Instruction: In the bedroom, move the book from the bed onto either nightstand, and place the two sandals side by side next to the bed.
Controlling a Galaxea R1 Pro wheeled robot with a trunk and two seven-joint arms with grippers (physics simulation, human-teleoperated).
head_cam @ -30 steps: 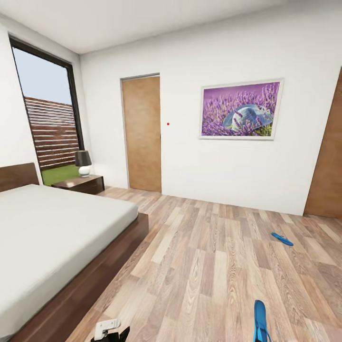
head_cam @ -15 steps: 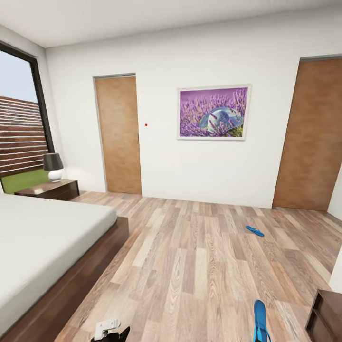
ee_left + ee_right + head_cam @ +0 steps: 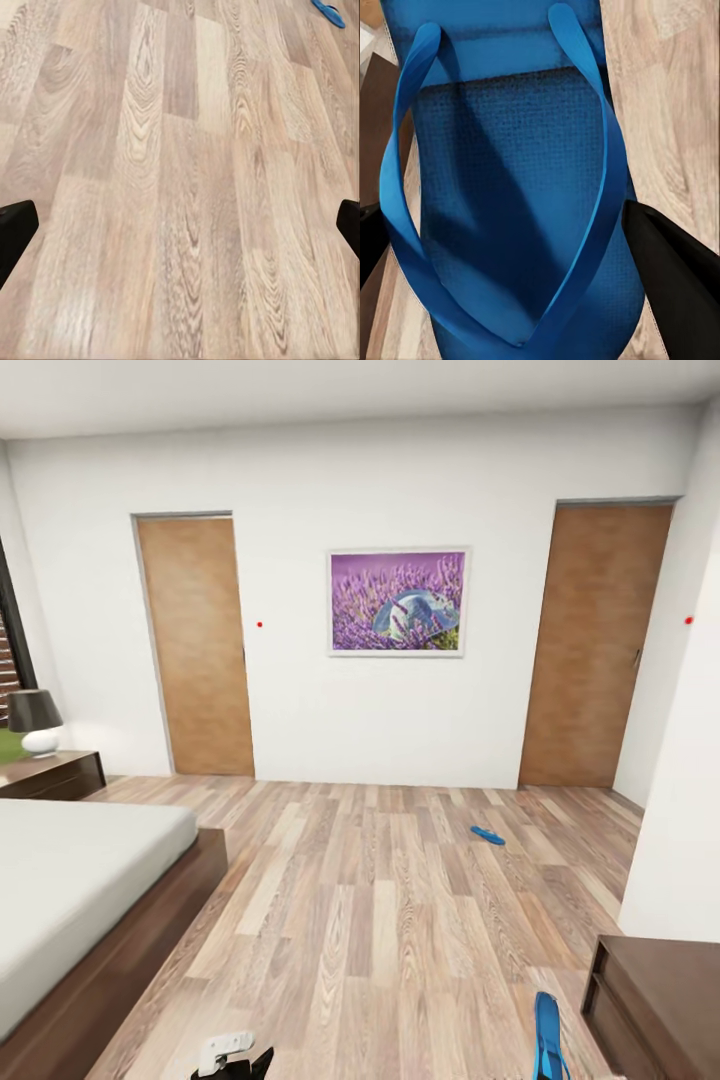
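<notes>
In the bedroom, my right hand point(image 3: 521, 300) grips one sandal point(image 3: 510, 195); next, I judge, setting it beside the bed point(image 3: 80, 880).

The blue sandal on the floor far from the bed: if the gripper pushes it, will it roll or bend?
The far sandal lies flat on the plank floor, so it would probably slide, not roll. It looks thin, so likely light and somewhat bendy.
</notes>
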